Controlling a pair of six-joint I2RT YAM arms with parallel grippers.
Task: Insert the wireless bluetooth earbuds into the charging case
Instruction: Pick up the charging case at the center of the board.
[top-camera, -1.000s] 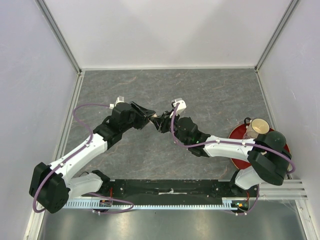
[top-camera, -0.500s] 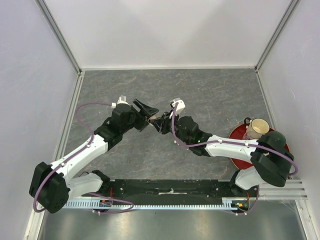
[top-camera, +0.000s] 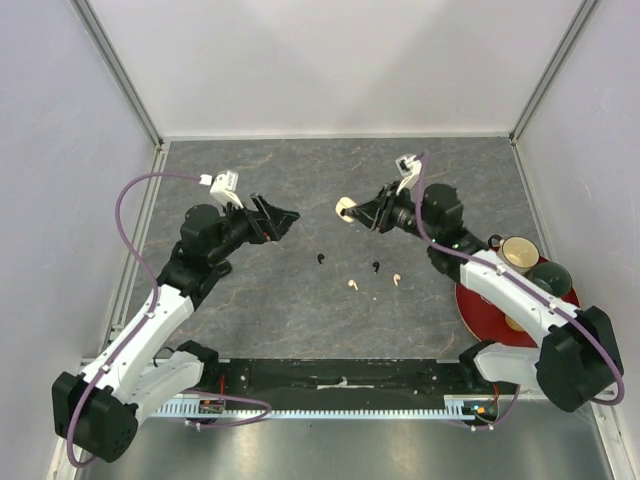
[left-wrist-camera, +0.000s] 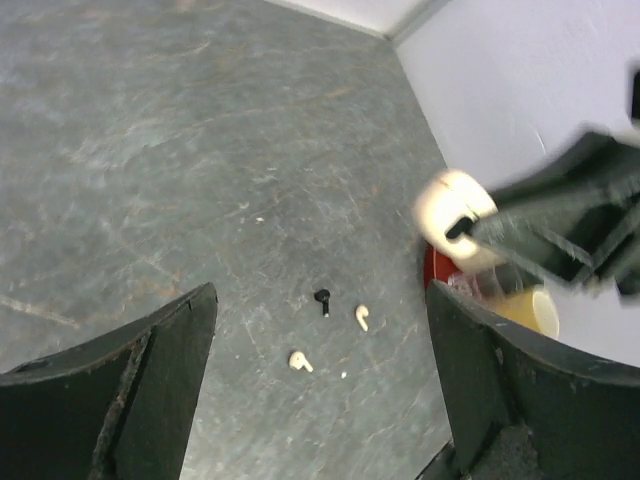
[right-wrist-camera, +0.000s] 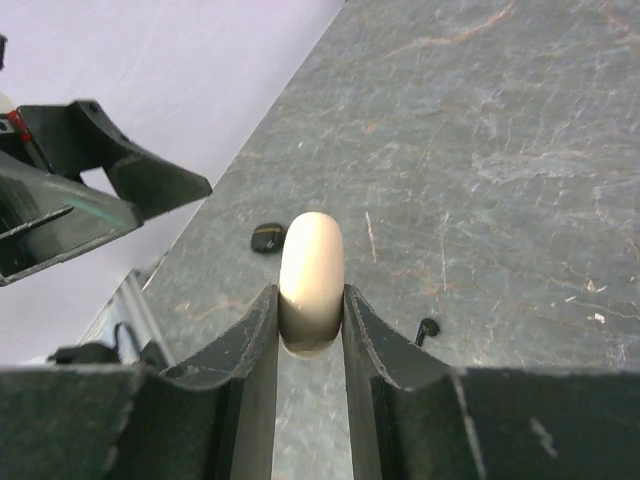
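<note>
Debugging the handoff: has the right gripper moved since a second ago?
Yes. The right gripper, shut on the cream oval charging case, has swung rightward and nearer the far edge of the grey table, away from the table's middle.

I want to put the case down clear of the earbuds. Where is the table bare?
Bare: the far table strip along the back wall; also the stretch left of the earbuds. Crowded: the four earbuds mid-table, the red plate at right.

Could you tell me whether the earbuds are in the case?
Out: four earbuds lie loose on the table; the right gripper holds the case.
</note>
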